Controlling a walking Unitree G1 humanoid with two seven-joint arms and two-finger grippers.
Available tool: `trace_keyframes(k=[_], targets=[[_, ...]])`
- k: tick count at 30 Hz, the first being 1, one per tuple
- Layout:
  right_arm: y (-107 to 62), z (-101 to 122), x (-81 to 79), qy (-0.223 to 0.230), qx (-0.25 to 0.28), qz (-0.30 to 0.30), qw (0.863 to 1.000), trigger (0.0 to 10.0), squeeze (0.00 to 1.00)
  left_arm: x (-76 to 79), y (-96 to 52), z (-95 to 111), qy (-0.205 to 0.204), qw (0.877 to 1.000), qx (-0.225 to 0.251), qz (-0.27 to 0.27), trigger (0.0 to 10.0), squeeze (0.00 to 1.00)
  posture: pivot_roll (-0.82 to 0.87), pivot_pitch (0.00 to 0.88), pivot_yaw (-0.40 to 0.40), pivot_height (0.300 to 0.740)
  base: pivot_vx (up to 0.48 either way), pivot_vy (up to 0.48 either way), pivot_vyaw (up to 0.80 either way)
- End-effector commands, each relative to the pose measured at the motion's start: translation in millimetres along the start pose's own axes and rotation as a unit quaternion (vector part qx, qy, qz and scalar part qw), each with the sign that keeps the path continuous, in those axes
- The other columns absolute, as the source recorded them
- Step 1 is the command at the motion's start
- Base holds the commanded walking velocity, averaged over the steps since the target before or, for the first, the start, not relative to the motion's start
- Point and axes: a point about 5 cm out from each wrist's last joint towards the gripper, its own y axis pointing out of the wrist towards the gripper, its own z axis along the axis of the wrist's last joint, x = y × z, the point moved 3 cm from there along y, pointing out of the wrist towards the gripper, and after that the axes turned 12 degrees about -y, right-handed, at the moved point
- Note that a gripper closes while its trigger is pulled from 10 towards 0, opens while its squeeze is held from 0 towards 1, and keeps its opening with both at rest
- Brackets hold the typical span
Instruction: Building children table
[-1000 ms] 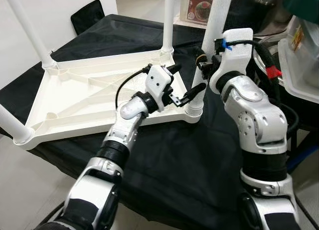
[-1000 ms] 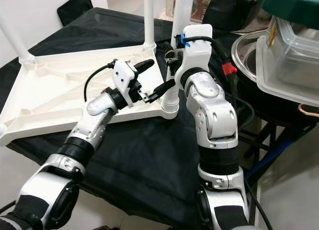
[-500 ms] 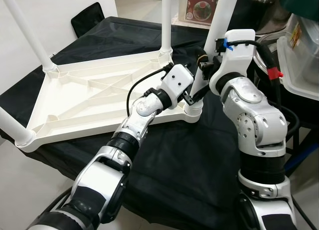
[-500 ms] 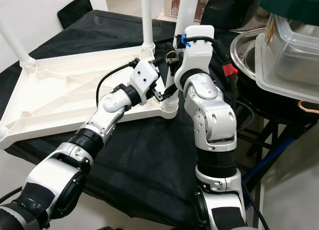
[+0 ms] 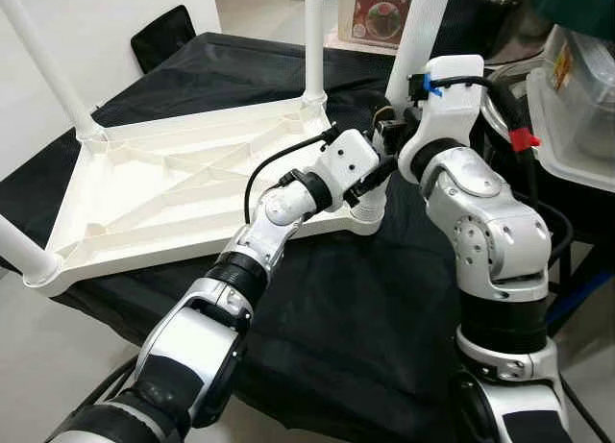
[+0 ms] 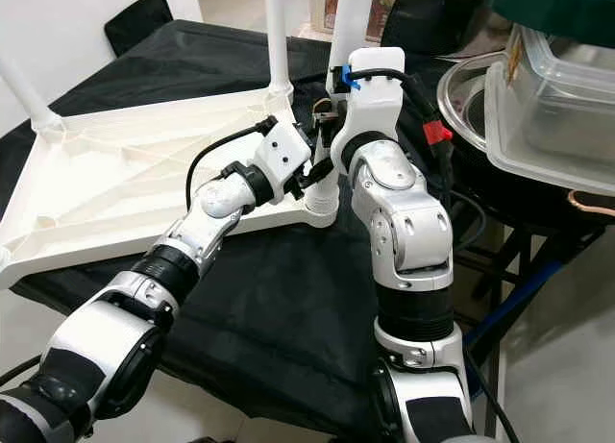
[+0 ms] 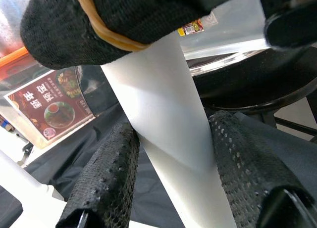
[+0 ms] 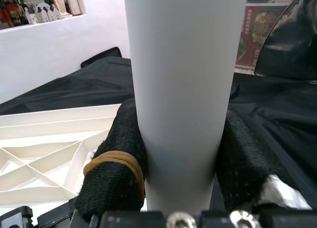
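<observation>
The white plastic children's table (image 5: 173, 184) lies upside down on a black-draped surface, with its legs pointing up. The near-right leg (image 5: 418, 30) stands in its corner socket (image 5: 368, 205). My right gripper (image 5: 394, 131) is shut on this leg a little above the socket; in the right wrist view its fingers (image 8: 116, 173) press both sides of the leg (image 8: 183, 89). My left gripper (image 5: 375, 174) is just below it, and its fingers (image 7: 106, 183) clasp the same leg (image 7: 168, 129) from both sides.
Three other legs stand at the far corner (image 5: 312, 39), the left corner (image 5: 43, 59) and the near-left corner (image 5: 24, 251). A black chair (image 5: 173, 30) stands behind. To the right are a clear plastic container (image 5: 577, 116) and a metal bowl (image 6: 471, 87).
My left gripper has moved right from over the table's edge to the near-right leg, and its fingers now enclose it. The right gripper has kept its hold.
</observation>
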Motion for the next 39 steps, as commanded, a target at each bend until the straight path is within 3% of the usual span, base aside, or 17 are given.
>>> trace_keyframes(k=[1,6,14,15,16,18,19,21,22,32,33,35,36,39], targets=[[-1.0,-14.4,-15.1,-0.004,-0.034,0.038,0.999,0.0,0.00,-11.7,-2.3,-2.1,-0.013,0.999,-0.003,0.036,0.0,0.00,-0.14,0.107,0.047,0.740,0.000,0.000,0.00],[-4.7,-12.8,-30.1,-0.014,-0.027,0.089,0.996,0.0,0.00,-10.6,-1.7,-2.9,-0.020,0.999,-0.004,0.035,0.0,0.00,-0.14,0.107,0.049,0.740,0.000,0.000,0.00],[-7.2,-11.6,-41.3,-0.025,-0.023,0.129,0.991,0.0,0.00,-15.5,-5.2,-5.0,-0.020,0.999,-0.008,0.039,0.0,0.00,-0.14,0.106,0.043,0.740,0.000,0.000,0.00],[-7.2,-11.5,-42.0,-0.026,-0.023,0.132,0.991,1.3,0.00,-16.5,-6.3,-5.8,-0.020,0.999,-0.009,0.039,0.0,0.00,-0.14,0.105,0.041,0.740,0.000,0.000,0.00],[-7.1,-11.3,-42.4,-0.027,-0.022,0.135,0.990,3.6,0.00,-17.2,-7.2,-6.6,-0.020,0.999,-0.009,0.039,0.0,0.00,-0.14,0.105,0.040,0.740,0.000,0.000,0.00],[-6.9,-10.9,-42.7,-0.028,-0.021,0.137,0.990,3.6,0.00,-17.7,-7.8,-7.1,-0.019,0.999,-0.010,0.039,0.0,0.00,-0.14,0.105,0.039,0.740,0.000,0.000,0.00],[-6.7,-10.4,-43.1,-0.028,-0.021,0.140,0.990,4.8,0.00,-18.5,-8.3,-7.3,-0.019,0.999,-0.010,0.040,0.0,0.00,-0.14,0.105,0.039,0.740,0.000,0.000,0.00],[-6.7,-10.4,-43.1,-0.028,-0.021,0.140,0.990,4.8,0.00,-18.5,-8.3,-7.3,-0.019,0.999,-0.010,0.040,0.0,0.00,-0.14,0.105,0.039,0.740,0.000,0.000,0.00],[-6.3,-10.0,-43.3,-0.028,-0.020,0.141,0.989,10.0,0.00,-19.8,-8.6,-7.1,-0.019,0.999,-0.011,0.041,0.0,0.00,-0.14,0.104,0.037,0.740,0.000,0.000,0.00],[-3.2,-6.7,-40.8,-0.025,-0.014,0.138,0.990,10.0,0.00,-26.9,-8.6,-3.8,-0.022,0.998,-0.007,0.050,0.0,0.00,-0.14,0.100,0.036,0.740,0.000,0.000,0.00],[-2.2,-1.8,-37.4,-0.030,0.004,0.148,0.988,10.0,0.23,-29.4,-8.3,-2.1,-0.024,0.998,-0.005,0.053,0.0,0.00,-0.14,0.102,0.034,0.740,0.000,0.000,0.00],[-1.6,1.8,-34.9,-0.033,0.017,0.156,0.987,10.0,0.23,-31.1,-8.2,-0.9,-0.025,0.998,-0.004,0.055,0.0,0.00,-0.14,0.102,0.034,0.740,0.000,0.000,0.00],[0.4,6.5,-28.2,-0.036,0.032,0.163,0.985,10.0,1.00,-33.2,-8.1,0.4,-0.025,0.998,-0.003,0.057,0.0,0.00,-0.14,0.101,0.031,0.740,0.000,0.000,0.00],[1.6,11.0,-22.5,-0.041,0.045,0.174,0.983,10.0,1.00,-34.7,-8.2,1.3,-0.025,0.998,-0.002,0.058,0.0,0.00,-0.14,0.103,0.032,0.740,0.000,0.000,0.00]])
